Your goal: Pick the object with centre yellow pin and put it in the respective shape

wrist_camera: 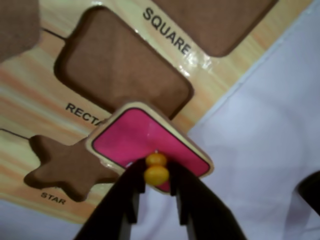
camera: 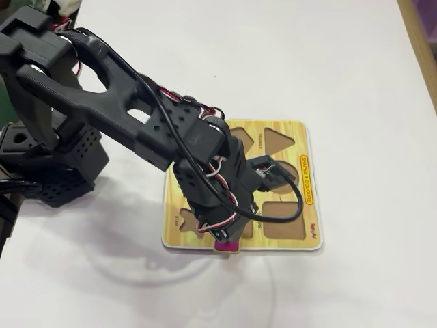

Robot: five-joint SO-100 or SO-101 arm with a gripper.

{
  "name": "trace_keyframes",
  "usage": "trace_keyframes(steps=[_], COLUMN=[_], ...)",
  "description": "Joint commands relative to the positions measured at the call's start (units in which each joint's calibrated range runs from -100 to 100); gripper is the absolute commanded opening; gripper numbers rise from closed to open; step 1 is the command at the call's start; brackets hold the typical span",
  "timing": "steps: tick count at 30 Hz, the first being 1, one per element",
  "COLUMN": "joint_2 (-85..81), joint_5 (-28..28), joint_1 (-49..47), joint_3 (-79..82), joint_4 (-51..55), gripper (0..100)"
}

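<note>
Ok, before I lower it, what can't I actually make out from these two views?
- Fixed view: the arm covers the rectangle cutout and most of the pink piece; only a sliver shows.
- Wrist view: the piece overlaps the RECTANGLE label and hides the near edge of the rectangle cutout.
- Wrist view: the finger bases are cut off by the bottom edge.
- Piece's height above the board: not judgeable.

surface: white table (camera: 341,82) is carrying everything | lying on it: yellow shape board (camera: 287,133), sitting flat beneath and ahead of the fingers | also standing there: arm's black base (camera: 58,171)
</note>
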Motion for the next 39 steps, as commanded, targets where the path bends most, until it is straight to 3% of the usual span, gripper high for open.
trace_keyframes(steps=[1,14,39], joint_2=[-0.58,-0.24,3.27], joint_5=[-0.28,-0.34,-2.32], joint_1=[-2.16,-9.39,-9.58], joint_3=[-3.24,-4.86,-4.77], joint_4=[-0.65,-2.98,-2.46], gripper=[1,1,1])
